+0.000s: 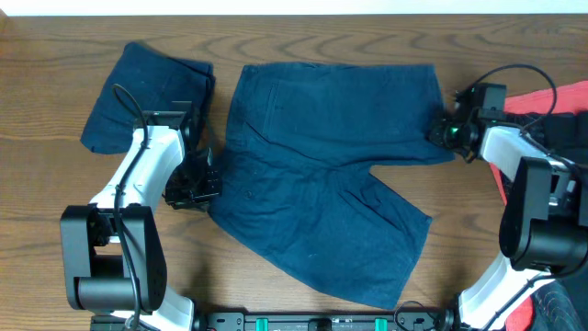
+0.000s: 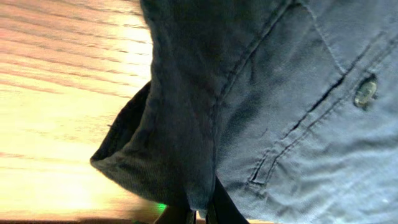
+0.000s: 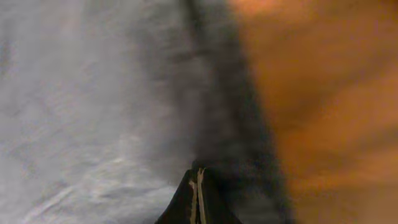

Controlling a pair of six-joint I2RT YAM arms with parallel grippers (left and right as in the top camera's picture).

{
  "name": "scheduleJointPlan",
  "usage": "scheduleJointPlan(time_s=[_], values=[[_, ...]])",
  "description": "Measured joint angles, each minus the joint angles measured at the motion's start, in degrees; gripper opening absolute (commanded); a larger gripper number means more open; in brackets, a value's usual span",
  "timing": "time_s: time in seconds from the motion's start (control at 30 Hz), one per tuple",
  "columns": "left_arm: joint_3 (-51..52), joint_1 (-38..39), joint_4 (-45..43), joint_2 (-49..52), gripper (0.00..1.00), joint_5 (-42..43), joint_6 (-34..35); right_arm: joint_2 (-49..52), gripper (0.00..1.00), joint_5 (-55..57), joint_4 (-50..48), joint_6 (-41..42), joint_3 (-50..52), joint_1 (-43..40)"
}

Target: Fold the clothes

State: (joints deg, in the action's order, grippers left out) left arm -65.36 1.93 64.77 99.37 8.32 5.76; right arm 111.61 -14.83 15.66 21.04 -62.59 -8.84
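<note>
Pinching the spread shorts (image 1: pixel 322 175) lying flat mid-desk (image 1: pixel 37 211): we are clamping our left hand (image 1: pixel 195 187) on their left edge. Our right hand (image 1: pixel 439 131) is sitting fingers-together at their right edge; grip on cloth unclear.

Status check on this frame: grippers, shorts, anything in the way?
Left gripper shut on left edge of the shorts. Right gripper shut at their right edge, grip unclear. Shorts spread out, unfolded. Folded bundle and red cloth off to the sides.

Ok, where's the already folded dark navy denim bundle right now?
In the overhead view the folded navy bundle lies far left on the wooden table, beside the spread-out navy denim shorts, just beyond the left arm.
</note>
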Motion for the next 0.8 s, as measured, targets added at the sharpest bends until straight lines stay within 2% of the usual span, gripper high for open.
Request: scheduleJointPlan(time_s=[0.2, 0.23, 0.27, 0.3, 0.37, 0.43, 0.57, 0.67, 0.8], values=[[0.00, 0.00, -0.02, 0.00, 0.06, -0.63, 0.00, -0.28, 0.06, 2.84, 4.50, 0.52, -1.97, -3.82], [0.00, 0.00, -0.02, 0.00, 0.13, -0.68, 0.00, -0.37, 0.08, 2.93, 4.72, -0.07, -2.10, -4.24], [0.00, 0.00, 0.04, 0.00, 0.26, -0.94, -0.31, -0.61, 0.10, 2.75, 5.22, -0.98, -2.23, -4.72], [0.00, 0.00, 0.24, 0.00, 0.33, -1.11, -0.39, -0.96, 0.15, 2.29, 5.90, -1.64, -2.25, -5.11], [0.00, -0.02, 0.83, 0.00, 0.35, -1.11, -0.39, -2.60, 0.27, -0.07, 7.58, -3.52, -2.25, -5.77], [0.00, 0.00, 0.85, 0.00, 0.36, -0.52, -0.28, -5.51, 0.34, -2.95, 9.31, -4.83, -2.34, -6.01], [-0.20, 0.00, 0.33, -0.09, 0.36, 2.80, -0.42, -13.55, 0.36, -9.73, 16.90, -6.25, -3.58, -5.92], [-0.70, 0.00, -2.91, -1.03, 0.36, 5.60, -0.42, -17.86, 0.31, -13.27, 25.11, -6.88, -4.46, -4.50], [-1.42, 0.24, -9.53, -3.45, 0.36, 9.07, -0.44, -18.38, 0.28, -15.23, 34.01, -9.09, -4.26, 1.07]])
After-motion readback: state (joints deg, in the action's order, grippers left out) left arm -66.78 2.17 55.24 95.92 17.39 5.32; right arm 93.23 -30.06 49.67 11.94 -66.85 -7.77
